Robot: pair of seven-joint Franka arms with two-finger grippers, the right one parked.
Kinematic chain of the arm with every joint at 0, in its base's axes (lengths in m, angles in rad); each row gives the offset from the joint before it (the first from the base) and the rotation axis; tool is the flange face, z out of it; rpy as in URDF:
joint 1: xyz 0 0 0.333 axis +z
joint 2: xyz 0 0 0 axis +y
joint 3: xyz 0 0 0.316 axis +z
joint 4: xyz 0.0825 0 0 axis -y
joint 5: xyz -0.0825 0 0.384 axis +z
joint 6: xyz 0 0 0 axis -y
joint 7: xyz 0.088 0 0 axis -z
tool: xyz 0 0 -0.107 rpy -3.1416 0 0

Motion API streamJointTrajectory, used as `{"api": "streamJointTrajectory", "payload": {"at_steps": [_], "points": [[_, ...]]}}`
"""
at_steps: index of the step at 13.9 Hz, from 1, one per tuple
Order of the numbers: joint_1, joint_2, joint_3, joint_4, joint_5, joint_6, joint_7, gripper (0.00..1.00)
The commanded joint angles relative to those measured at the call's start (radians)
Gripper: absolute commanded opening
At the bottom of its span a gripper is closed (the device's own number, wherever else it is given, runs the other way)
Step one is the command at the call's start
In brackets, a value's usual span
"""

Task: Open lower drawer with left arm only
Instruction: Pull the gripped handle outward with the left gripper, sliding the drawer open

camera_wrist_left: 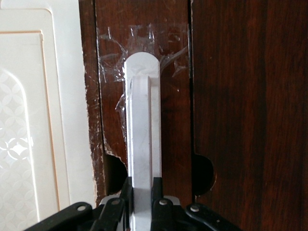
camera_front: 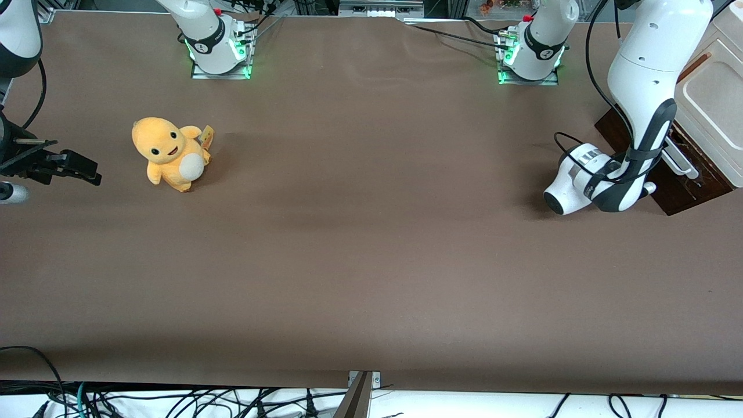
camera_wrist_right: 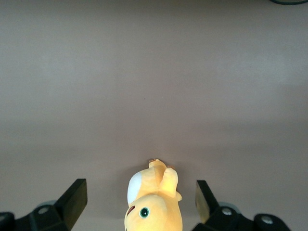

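Note:
The lower drawer (camera_front: 688,187) shows its dark-brown front at the working arm's end of the table, under the cream cabinet (camera_front: 715,101). Its long white bar handle (camera_front: 680,159) runs along that front. The left arm (camera_front: 644,75) bends down to it, and my gripper (camera_front: 655,187) sits at the handle's end farther from the front camera. In the left wrist view the gripper (camera_wrist_left: 142,192) is shut on the white handle (camera_wrist_left: 142,120), with a black finger (camera_wrist_left: 126,191) pressed against each side of the bar. Clear tape sticks to the drawer front (camera_wrist_left: 171,72) around the handle's tip.
An orange plush toy (camera_front: 171,154) sits on the brown table toward the parked arm's end. Two arm bases (camera_front: 217,49) (camera_front: 533,52) stand along the table edge farthest from the front camera. A cream cabinet panel (camera_wrist_left: 33,120) lies beside the drawer front.

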Motion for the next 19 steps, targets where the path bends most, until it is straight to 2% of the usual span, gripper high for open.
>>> {"api": "streamJointTrajectory", "payload": {"at_steps": [1,15,19], "points": [[-0.001,-0.010,-0.008,-0.001,0.013,-0.001,0.014,0.09],[-0.085,-0.001,-0.008,0.062,-0.077,-0.030,0.060,0.02],[-0.116,0.002,-0.008,0.076,-0.079,-0.045,0.080,0.02]]}}
